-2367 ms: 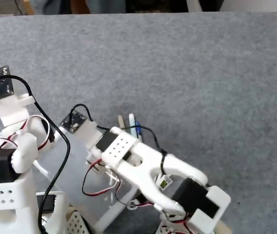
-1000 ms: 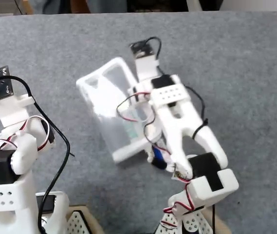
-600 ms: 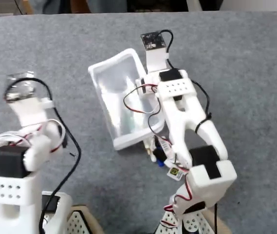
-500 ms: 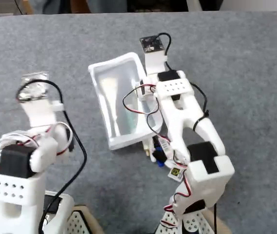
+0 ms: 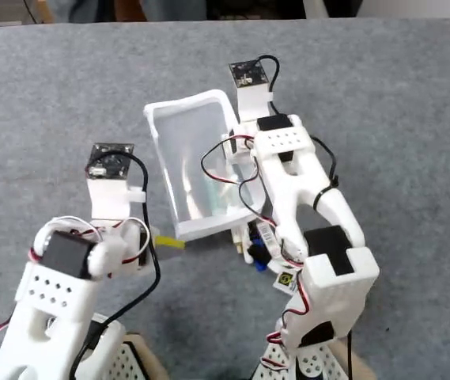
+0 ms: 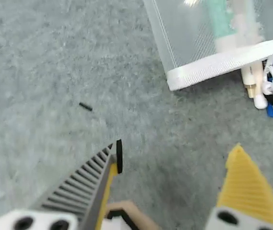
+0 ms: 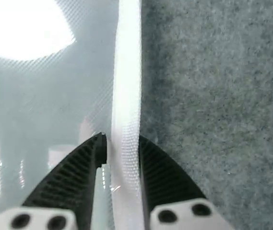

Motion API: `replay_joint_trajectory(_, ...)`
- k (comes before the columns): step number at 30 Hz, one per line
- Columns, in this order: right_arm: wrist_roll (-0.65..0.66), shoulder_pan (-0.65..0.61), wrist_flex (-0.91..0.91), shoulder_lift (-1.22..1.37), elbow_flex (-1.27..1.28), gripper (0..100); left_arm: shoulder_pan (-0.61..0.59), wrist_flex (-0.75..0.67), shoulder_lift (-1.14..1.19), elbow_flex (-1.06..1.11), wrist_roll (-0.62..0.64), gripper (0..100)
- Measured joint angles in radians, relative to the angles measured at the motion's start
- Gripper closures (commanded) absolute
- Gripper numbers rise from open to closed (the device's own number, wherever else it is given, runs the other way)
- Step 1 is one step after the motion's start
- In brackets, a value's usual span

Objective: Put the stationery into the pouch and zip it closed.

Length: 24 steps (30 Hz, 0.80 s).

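- Pouch point(image 5: 191, 162): clear with white edging, lying flat on the grey table point(image 5: 398, 103) between the two arms.
- Right gripper point(image 7: 122, 142): clamped on the pouch's white side edge.
- Left gripper point(image 6: 177, 152): jaws spread wide, above the table near the pouch's corner.
- Pens point(image 6: 256, 88): outside, just beside the pouch's near end.

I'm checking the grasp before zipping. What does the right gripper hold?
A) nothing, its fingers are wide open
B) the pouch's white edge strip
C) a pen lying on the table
B: in the right wrist view, the right gripper has its fingers pinched on the white edge of the pouch.
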Motion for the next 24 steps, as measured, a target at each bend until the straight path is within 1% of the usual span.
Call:
replay_joint_trajectory(2, 0.0, 0.0, 0.0, 0.0, 0.0, 98.6, 0.014, -0.063, 0.0, 0.064, -0.041, 66)
replay_joint_trajectory(5, 0.0, 0.0, 0.0, 0.0, 0.0, 98.6, 0.063, -0.117, 0.0, 0.13, -0.095, 66)
replay_joint_trajectory(10, 0.0, 0.0, 0.011, 0.0, -0.006, 98.6, 0.135, -0.196, 0.0, 0.15, -0.114, 66)
replay_joint_trajectory(14, 0.0, 0.0, 0.071, 0.0, -0.048, 98.5, 0.133, -0.307, 0.0, 0.189, -0.114, 66)
replay_joint_trajectory(17, 0.0, 0.0, 0.117, 0.002, -0.075, 98.5, 0.107, -0.39, 0.0, 0.245, -0.114, 66)
replay_joint_trajectory(21, 0.0, 0.0, 0.204, 0.002, -0.129, 98.2, 0.074, -0.42, 0.0, 0.285, -0.114, 66)
replay_joint_trajectory(22, 0.0, 0.002, 0.232, 0.003, -0.149, 97.2, 0.063, -0.422, 0.0, 0.288, -0.114, 66)
replay_joint_trajectory(24, 0.0, 0.002, 0.284, 0.003, -0.19, 92.0, 0.04, -0.423, 0.0, 0.29, -0.114, 66)
